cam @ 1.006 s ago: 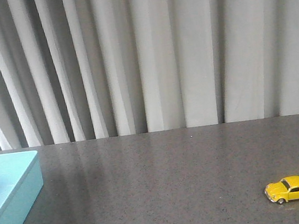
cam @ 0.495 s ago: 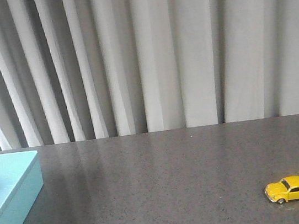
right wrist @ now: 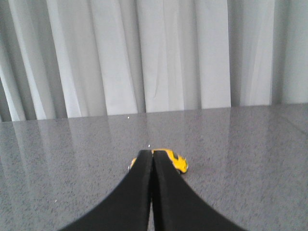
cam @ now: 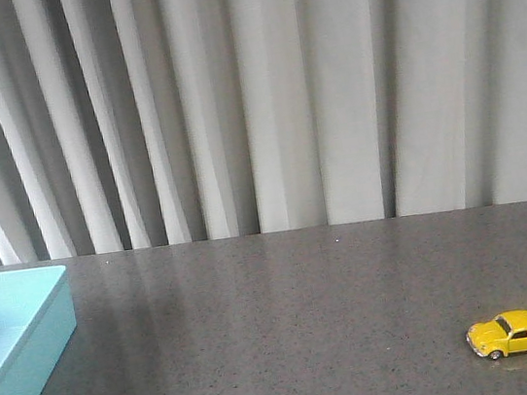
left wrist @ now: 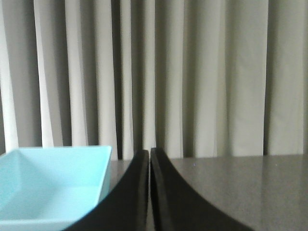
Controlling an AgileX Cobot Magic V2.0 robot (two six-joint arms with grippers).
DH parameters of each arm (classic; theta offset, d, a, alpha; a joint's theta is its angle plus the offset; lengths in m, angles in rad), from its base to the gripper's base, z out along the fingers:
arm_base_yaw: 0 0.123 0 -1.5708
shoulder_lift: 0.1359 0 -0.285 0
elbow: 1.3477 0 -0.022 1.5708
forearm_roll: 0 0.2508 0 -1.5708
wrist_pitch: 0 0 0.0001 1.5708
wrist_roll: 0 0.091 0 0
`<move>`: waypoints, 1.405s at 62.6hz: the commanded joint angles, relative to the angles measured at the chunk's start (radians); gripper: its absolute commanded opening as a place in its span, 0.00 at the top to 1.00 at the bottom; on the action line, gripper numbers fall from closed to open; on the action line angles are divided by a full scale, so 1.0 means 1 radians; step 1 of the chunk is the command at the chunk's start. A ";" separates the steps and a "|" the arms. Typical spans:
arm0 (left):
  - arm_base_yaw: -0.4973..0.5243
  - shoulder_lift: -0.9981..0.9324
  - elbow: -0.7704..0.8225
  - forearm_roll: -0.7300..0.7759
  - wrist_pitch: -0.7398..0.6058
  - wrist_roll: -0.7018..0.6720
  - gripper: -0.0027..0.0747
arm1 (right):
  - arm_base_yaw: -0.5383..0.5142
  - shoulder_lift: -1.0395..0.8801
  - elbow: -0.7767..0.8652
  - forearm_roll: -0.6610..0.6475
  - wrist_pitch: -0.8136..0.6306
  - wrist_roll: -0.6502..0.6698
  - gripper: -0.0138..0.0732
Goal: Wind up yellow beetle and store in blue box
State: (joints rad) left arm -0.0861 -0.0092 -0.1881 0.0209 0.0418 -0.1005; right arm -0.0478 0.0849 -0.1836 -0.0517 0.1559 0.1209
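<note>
Yellow marks the beetle (cam: 514, 333) in the front view: it stands on its wheels on the grey surface (cam: 292, 331), near the right edge and close to the camera. The box (cam: 17, 330) sits at the far left edge, well apart from the beetle, with only one corner and part of its wall showing. No arm enters this view. Compared with the pictures taken a second and half a second earlier, nothing has shifted: beetle and box hold the same positions. Judgement: the task has not begun, and winding and storing both remain to be done

Left wrist view: the left pincer (left wrist: 149, 153) has its two dark fingers pressed together, tips nearly touching, with nothing between them. The box (left wrist: 53, 185) lies just beside and ahead of the fingers, its interior visible and holding nothing that can be seen

Right wrist view: the right pincer (right wrist: 152, 154) is likewise closed and empty. The beetle (right wrist: 173, 160) lies on the surface directly beyond the fingertips, partly hidden behind them; contact cannot be confirmed. Judgement: the right arm is lined up on the beetle and is the likely one to act; its fingers must part before any grasp is possible
</note>
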 commanded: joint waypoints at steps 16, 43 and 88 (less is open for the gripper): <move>-0.005 0.323 -0.432 0.105 0.227 -0.009 0.97 | -0.006 0.366 -0.401 -0.078 0.134 -0.008 0.85; -0.005 0.679 -0.543 0.105 0.381 -0.013 0.97 | -0.006 0.674 -0.491 -0.072 0.282 -0.055 0.85; -0.005 0.798 -0.543 0.105 0.384 -0.046 0.25 | -0.006 0.722 -0.491 -0.022 0.312 -0.045 0.15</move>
State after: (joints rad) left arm -0.0861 0.7893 -0.6971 0.1240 0.4931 -0.1357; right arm -0.0478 0.8041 -0.6419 -0.1063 0.5350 0.0708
